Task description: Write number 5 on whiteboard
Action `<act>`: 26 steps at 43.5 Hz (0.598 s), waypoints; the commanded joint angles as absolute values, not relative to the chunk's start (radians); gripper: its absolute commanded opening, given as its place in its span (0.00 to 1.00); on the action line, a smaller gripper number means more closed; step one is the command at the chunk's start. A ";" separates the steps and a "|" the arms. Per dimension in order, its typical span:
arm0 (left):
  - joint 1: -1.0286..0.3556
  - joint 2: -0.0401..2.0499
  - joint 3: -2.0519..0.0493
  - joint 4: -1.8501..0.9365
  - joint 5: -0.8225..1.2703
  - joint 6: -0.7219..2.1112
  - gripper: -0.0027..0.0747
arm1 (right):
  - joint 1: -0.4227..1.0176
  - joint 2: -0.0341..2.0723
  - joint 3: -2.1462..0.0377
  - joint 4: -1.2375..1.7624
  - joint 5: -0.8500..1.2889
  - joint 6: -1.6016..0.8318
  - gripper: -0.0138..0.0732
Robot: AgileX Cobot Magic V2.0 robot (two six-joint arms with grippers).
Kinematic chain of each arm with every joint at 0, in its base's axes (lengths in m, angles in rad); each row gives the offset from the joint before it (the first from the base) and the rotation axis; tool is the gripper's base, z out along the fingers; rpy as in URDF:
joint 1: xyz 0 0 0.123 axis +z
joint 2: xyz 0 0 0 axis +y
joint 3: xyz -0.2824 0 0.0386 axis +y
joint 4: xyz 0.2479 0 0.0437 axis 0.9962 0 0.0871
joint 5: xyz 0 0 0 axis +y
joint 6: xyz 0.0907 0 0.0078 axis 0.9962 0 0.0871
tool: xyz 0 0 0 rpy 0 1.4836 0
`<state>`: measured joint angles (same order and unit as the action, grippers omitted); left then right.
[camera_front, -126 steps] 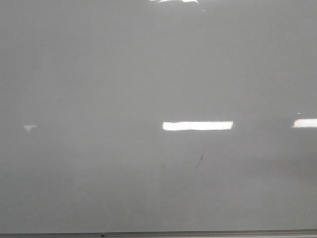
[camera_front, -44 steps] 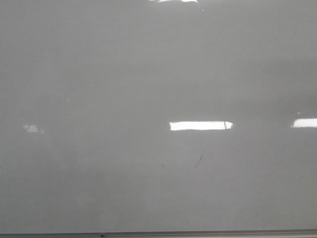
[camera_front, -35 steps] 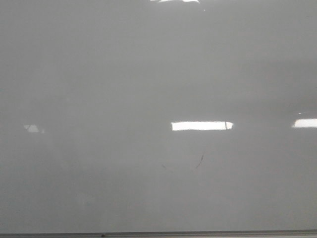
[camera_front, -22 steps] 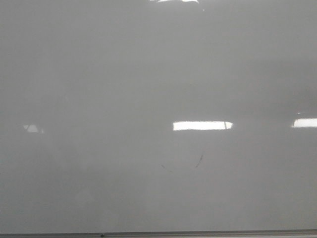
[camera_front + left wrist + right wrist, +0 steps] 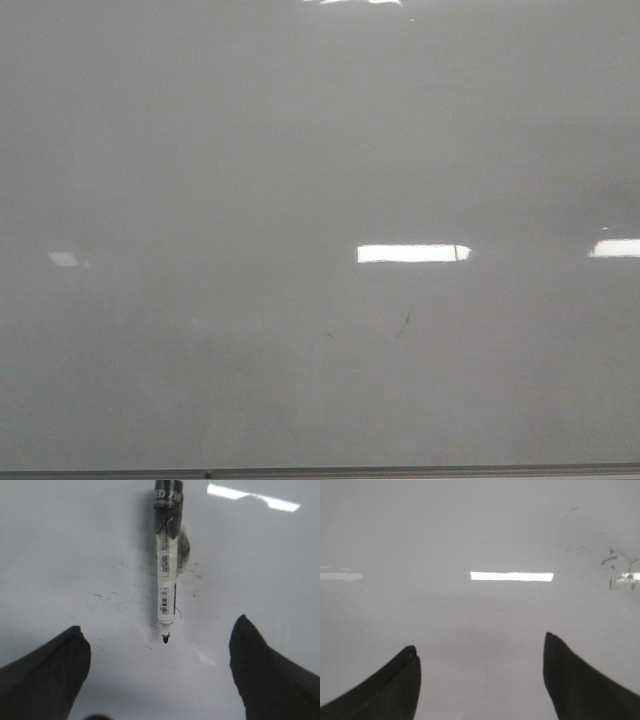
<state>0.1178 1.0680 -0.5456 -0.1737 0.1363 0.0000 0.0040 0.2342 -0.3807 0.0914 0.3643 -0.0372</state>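
Fingers of your left gripper (image 5: 160, 680) stand wide apart over the whiteboard (image 5: 60, 555), holding nothing. Just beyond them a marker (image 5: 167, 575) lies on the board, uncapped tip toward the gripper. Your right gripper (image 5: 480, 680) is likewise spread and empty. Farther out, the front view shows only faint scuffs (image 5: 402, 325); no number 5 is drawn.

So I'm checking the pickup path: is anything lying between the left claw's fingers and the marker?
No. In the left wrist view, only bare whiteboard with faint scuffs separates the open left claw from the marker.
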 commanded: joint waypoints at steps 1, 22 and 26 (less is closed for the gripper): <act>0.113 1.163 -0.614 -0.178 0.031 0.000 0.74 | -0.003 0.254 -0.416 0.088 0.281 -0.047 0.78; 0.092 1.418 -0.660 -0.163 -0.205 0.006 0.74 | -0.003 0.254 -0.416 0.088 0.281 -0.047 0.78; 0.092 1.438 -0.660 -0.148 -0.221 0.006 0.72 | -0.003 0.254 -0.416 0.088 0.281 -0.047 0.78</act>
<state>0.0985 1.4487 -0.6295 -0.1614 -0.1301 0.0058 0.0040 0.2342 -0.3807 0.0914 0.3643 -0.0372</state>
